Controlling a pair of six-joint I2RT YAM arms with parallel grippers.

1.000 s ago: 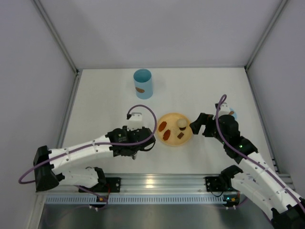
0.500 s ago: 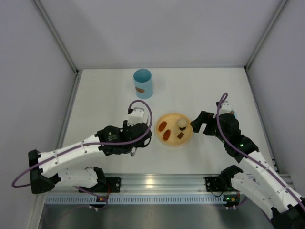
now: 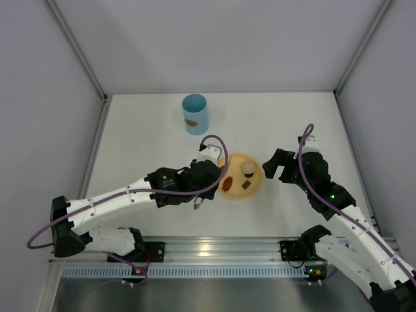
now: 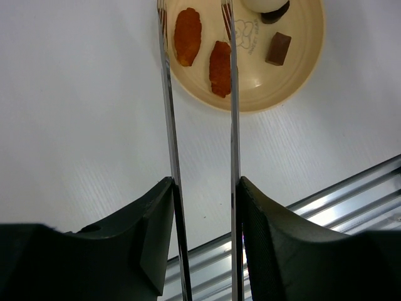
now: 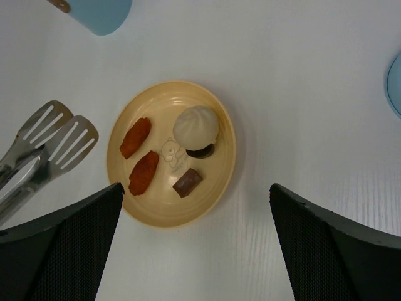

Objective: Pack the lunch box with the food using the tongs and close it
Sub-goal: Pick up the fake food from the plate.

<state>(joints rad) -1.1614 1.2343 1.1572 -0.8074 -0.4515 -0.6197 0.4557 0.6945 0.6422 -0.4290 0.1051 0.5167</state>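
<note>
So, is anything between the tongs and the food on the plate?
Nothing visible. The tongs end at the left rim of the plate, and the nearest reddish-brown piece lies uncovered just beyond.

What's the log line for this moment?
left end effector: shut on tongs, tips at left of plate | right end effector: open, beside plate | food: five pieces on plate | lunch box: open

Tongs (image 4: 235, 125) near food (image 5: 144, 172); lunch box (image 3: 195, 114) upright.
</note>
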